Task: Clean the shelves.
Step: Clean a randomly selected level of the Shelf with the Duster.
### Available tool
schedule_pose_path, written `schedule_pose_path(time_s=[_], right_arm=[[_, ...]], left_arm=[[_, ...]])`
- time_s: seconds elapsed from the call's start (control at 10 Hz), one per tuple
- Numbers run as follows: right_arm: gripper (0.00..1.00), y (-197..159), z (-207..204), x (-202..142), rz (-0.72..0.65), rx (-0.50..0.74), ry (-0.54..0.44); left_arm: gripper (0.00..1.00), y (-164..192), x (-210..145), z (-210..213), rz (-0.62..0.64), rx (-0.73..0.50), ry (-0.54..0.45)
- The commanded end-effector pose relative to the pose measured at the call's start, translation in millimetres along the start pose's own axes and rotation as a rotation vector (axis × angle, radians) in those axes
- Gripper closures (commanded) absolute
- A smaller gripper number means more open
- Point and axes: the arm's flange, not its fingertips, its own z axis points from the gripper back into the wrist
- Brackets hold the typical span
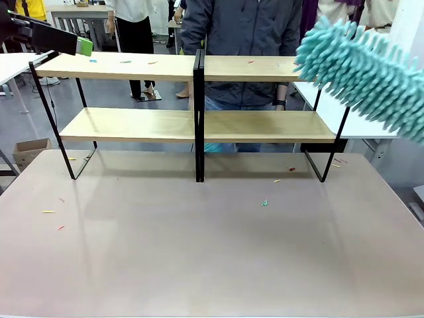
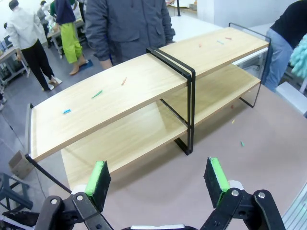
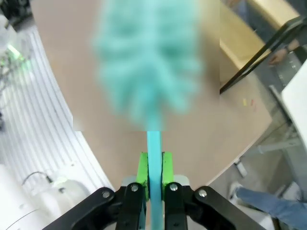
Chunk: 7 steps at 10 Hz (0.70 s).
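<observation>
the shelves (image 1: 132, 124), a wide two-tier rack of light wooden boards on a thin black metal frame with a black central upright, stand across the far half of the pale beige tabletop (image 1: 199, 265). small coloured scraps (image 1: 125, 61) lie scattered on the top boards and on the tabletop in front of the rack. the right gripper (image 3: 154, 165) has its jaws closed on the thin handle of a fluffy turquoise duster (image 1: 364, 73), whose head hangs tilted at the right end of the upper right board; whether it touches the wood i cannot tell. the left gripper (image 2: 157, 176) hovers above the left end of the rack, near the top board's corner, its jaws wide apart and holding nothing. a person (image 1: 245, 26) in a dark grey jacket stands just behind the shelves, near the middle.
</observation>
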Motion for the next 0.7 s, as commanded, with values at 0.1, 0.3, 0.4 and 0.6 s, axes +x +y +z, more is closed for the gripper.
schedule_pose_path(time_s=[0.1, 0.3, 0.4, 0.6], right_arm=[[0.88, 11.1, -102.0, 8.5, 0.129, 0.001, 0.393], [0.88, 7.8, -72.5, 14.0, 0.111, -0.073, 0.318], [0.88, -8.1, -71.6, 29.0, 0.111, 0.022, 0.377], [0.88, -11.9, -111.6, 37.5, 0.176, 0.083, 0.506]], left_arm=[[0.0, 0.4, -1.3, -0.4, 0.004, -0.001, -0.003], [0.0, 0.4, -1.3, -0.4, 0.004, -0.001, -0.003], [0.0, 0.4, -1.3, -0.4, 0.004, -0.001, -0.003], [0.0, 0.4, -1.3, -0.4, 0.004, -0.001, -0.003]])
